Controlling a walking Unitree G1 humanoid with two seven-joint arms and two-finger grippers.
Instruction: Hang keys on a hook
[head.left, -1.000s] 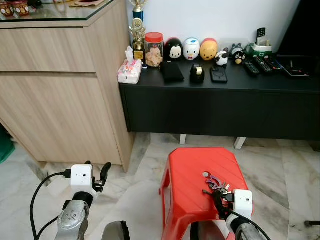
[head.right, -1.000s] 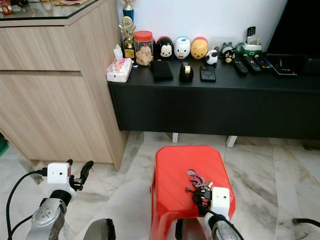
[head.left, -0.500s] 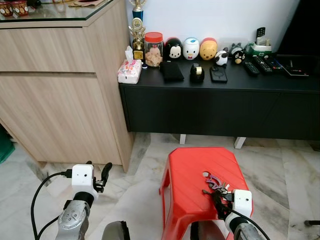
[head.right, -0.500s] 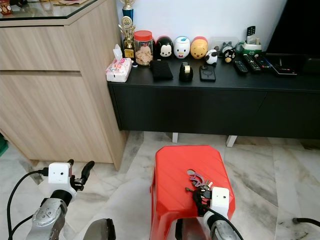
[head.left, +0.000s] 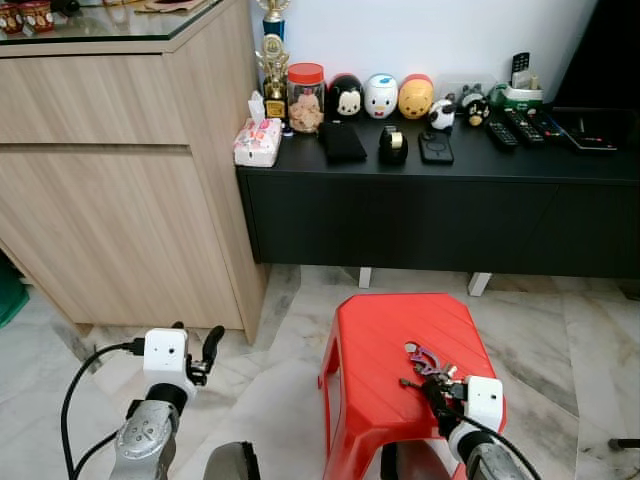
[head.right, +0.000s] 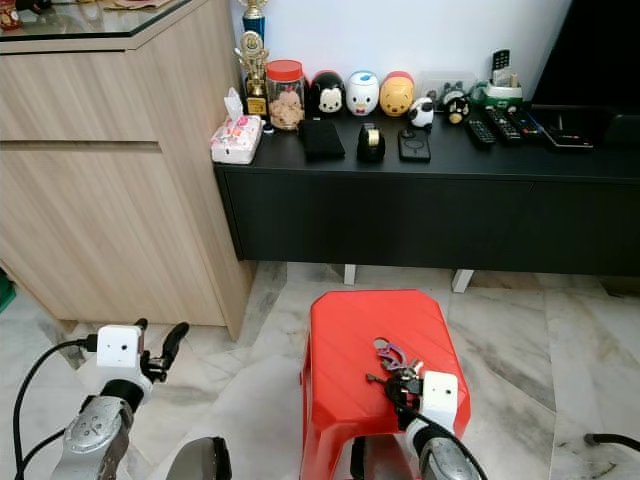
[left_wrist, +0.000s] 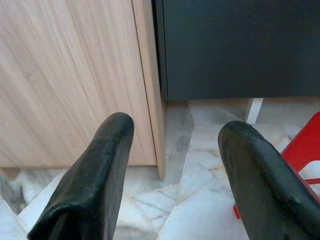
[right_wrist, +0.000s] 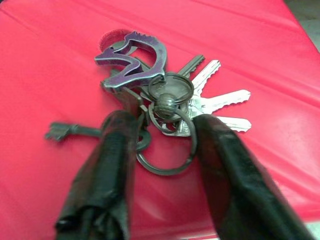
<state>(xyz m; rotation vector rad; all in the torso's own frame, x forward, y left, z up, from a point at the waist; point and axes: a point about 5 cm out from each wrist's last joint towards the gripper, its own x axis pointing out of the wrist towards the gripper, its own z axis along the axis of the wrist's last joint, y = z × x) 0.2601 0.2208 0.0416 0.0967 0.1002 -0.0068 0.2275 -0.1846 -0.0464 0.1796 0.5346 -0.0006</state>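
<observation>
Pick-up step: right gripper (right_wrist: 160, 150) spread, straddling the ring of the keys (right_wrist: 165, 95) lying on the red stool (head.left: 385, 350), 5 o'clock of its top; left gripper (left_wrist: 175, 165) spread, idle; next, pinch the ring, lift, find a hook.

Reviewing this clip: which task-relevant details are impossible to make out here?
- Whether the right pincer already grips the keys: its fingers straddle the ring in the right wrist view, contact unclear.
- Keys in the left eye view: too small to count.
- Red stool: its legs are cut off by the bottom edge.
- Left pincer: open, idle.
</observation>
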